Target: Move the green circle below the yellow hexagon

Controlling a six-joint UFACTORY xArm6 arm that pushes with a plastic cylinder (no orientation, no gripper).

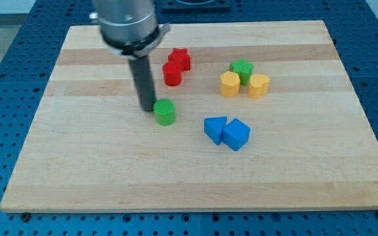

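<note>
The green circle (pixel 165 112) sits on the wooden board (pixel 97 164) a little left of centre. My tip (pixel 147 107) rests right beside it, at its left edge, touching or nearly so. The yellow hexagon (pixel 229 84) stands to the view's right and slightly higher, apart from the green circle. A green star (pixel 242 68) sits just above it and a yellow heart-like block (pixel 258 86) is at its right.
A red star (pixel 180 59) and a red cylinder (pixel 172 73) stand above the green circle. A blue triangle (pixel 214 128) and a blue cube (pixel 236 134) sit together below the yellow blocks. The board's edges border a blue perforated table.
</note>
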